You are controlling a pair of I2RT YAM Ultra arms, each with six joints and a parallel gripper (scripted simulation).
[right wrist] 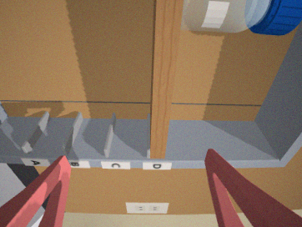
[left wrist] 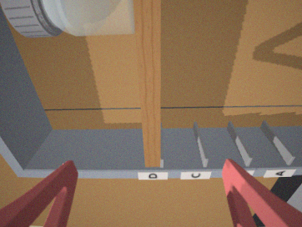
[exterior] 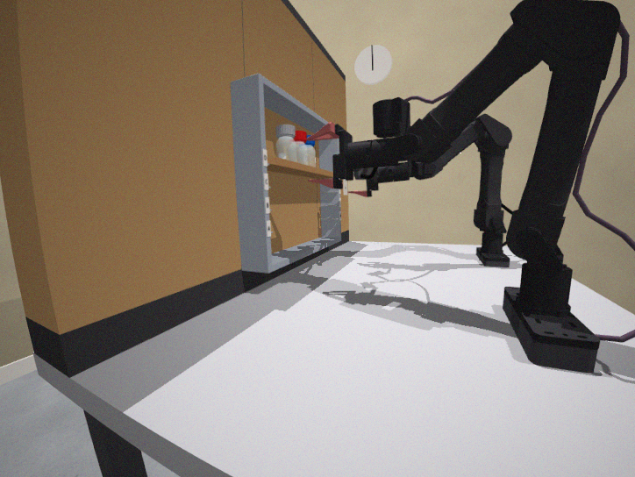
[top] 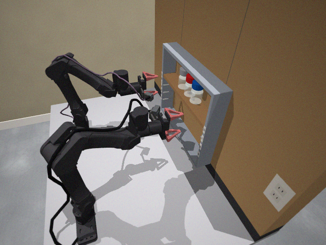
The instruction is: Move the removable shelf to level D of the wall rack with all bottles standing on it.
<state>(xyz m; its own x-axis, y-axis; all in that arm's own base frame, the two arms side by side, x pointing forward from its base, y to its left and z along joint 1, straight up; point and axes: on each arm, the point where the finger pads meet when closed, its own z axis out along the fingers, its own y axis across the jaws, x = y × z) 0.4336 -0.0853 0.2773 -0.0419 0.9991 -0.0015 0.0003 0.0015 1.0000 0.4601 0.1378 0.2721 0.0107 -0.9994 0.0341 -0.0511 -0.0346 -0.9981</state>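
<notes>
The wooden shelf [top: 201,108] [exterior: 297,167] [left wrist: 151,104] [right wrist: 162,104] lies in the grey wall rack [top: 221,110] [exterior: 252,195] at the D labels on both sides. Its front edge looks about level with the ledge ends. The grey-capped bottle [top: 182,80] [exterior: 285,145] [left wrist: 104,18], red-capped bottle [top: 188,85] [exterior: 300,136] and blue-capped bottle [top: 196,93] [right wrist: 234,17] stand upright on it. My left gripper [top: 157,84] [exterior: 310,159] [left wrist: 148,166] is open before the grey-capped end. My right gripper [top: 181,122] [right wrist: 138,158] is open before the blue-capped end. Neither holds anything.
Ledges for lower levels show below the shelf, with a C label [left wrist: 196,175] [right wrist: 115,165] and an A label [left wrist: 279,173] [right wrist: 35,162]. The rack hangs on the wooden wall [top: 252,118] [exterior: 143,153] behind the white table [top: 126,210] [exterior: 308,384]. Both arms reach over the table.
</notes>
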